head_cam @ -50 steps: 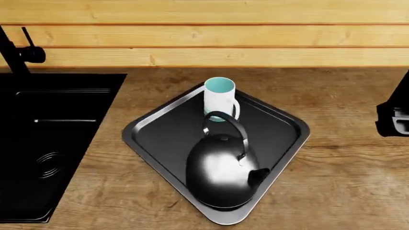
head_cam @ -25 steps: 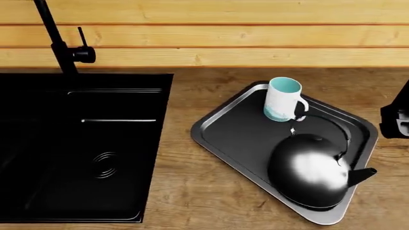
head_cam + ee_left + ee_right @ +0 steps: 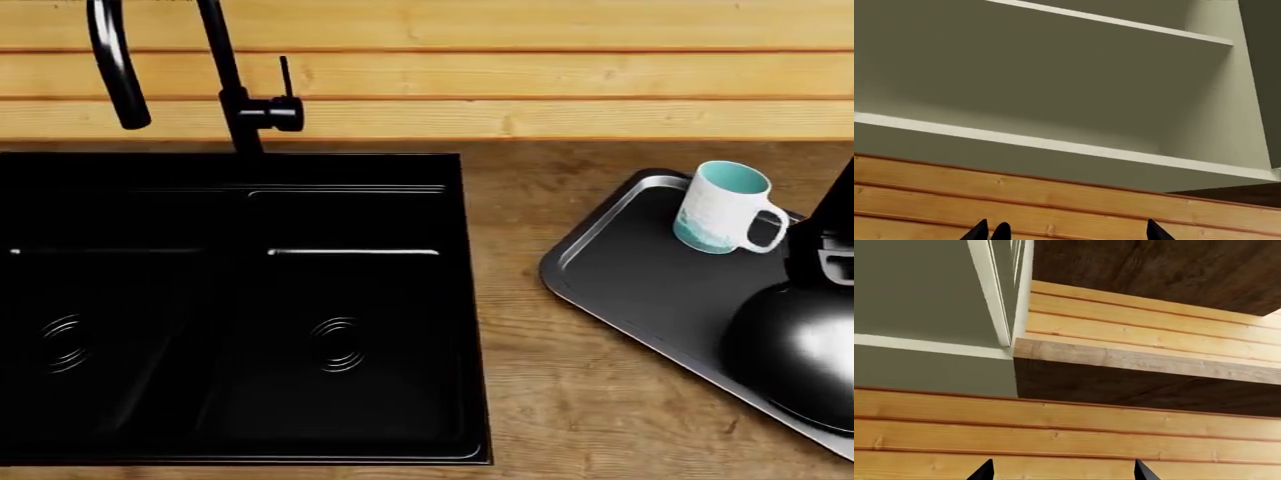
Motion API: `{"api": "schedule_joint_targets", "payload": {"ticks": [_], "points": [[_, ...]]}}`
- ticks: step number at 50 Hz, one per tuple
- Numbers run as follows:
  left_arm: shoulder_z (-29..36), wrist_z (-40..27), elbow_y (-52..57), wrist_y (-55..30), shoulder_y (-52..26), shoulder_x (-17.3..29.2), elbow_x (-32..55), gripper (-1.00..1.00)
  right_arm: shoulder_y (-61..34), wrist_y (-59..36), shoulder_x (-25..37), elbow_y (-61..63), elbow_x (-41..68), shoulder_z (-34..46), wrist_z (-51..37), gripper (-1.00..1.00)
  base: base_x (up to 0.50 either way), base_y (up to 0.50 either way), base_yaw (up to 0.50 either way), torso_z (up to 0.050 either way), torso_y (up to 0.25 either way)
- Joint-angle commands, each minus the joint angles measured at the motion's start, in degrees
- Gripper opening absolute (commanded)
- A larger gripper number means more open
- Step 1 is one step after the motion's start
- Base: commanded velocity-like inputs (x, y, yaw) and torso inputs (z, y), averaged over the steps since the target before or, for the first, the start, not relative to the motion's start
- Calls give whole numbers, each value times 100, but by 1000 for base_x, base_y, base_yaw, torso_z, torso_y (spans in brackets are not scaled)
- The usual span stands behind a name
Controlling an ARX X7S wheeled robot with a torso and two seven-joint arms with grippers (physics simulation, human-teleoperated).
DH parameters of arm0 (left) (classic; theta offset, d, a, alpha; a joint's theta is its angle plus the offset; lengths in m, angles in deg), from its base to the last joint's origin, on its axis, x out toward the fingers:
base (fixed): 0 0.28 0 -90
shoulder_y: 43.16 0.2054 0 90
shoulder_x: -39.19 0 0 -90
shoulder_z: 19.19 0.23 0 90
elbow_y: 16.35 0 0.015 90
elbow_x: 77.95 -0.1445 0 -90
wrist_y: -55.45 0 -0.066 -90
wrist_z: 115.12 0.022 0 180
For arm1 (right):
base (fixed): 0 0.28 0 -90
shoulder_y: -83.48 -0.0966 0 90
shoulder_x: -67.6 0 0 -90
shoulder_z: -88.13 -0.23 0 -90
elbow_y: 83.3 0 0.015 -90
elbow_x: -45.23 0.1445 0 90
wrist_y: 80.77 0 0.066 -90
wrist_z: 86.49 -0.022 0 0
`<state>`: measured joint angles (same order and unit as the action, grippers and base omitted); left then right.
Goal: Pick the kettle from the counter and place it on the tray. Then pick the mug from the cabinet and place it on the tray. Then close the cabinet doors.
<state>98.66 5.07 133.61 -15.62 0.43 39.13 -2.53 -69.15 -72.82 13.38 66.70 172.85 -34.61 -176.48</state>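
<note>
The glossy black kettle (image 3: 801, 355) sits on the near right part of the dark grey tray (image 3: 627, 260), cut off by the edge of the head view. The white mug (image 3: 721, 205) with a teal inside stands upright at the tray's far end, apart from the kettle. The tray lies on the wood-grain counter (image 3: 534, 400). A black part of my right arm (image 3: 830, 240) hangs over the kettle. My left gripper (image 3: 1067, 236) is open and faces the grey cabinet inside (image 3: 1054, 85), whose shelves are bare. My right gripper (image 3: 1062, 475) is open beside a white-framed cabinet door edge (image 3: 997, 295).
A black double sink (image 3: 227, 300) with a black faucet (image 3: 227, 80) fills the left of the counter. Pale wooden wall planks (image 3: 534, 90) run behind it. A wooden ledge (image 3: 1147, 360) juts out above the planks next to the cabinet.
The head view has swung left: the tray, mug and kettle have slid to the right edge, and the sink and faucet now fill the left. Mug and kettle stay on the tray.
</note>
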Motion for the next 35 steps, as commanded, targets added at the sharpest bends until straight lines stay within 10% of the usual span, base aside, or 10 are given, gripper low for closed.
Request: {"api": "schedule_joint_targets", "payload": {"ticks": [1, 10, 16, 25, 35], "points": [[-9, 9, 1, 29, 34, 0, 6, 100, -11, 45, 12, 0, -63, 78, 0, 100, 1, 500, 0, 0, 0], [2, 16, -1, 63, 83, -1, -17, 100, -28, 802, 791, 0, -540, 636, 0, 100, 0, 222, 0, 0, 0], [-3, 29, -7, 91, 105, -1, -9, 100, -1433, 3285, 3461, 0, -1604, 4026, 0, 100, 0, 0, 0, 0, 0], [87, 5, -50, 257, 242, 1, -149, 100, -7134, 4499, 4615, -89, -1391, 9318, 0, 100, 0, 0, 0, 0, 0], [95, -32, -69, 334, 302, 3, -188, 100, -7228, 3667, 4013, -950, -681, 7871, 1, 100, 0, 0, 0, 0, 0]]}}
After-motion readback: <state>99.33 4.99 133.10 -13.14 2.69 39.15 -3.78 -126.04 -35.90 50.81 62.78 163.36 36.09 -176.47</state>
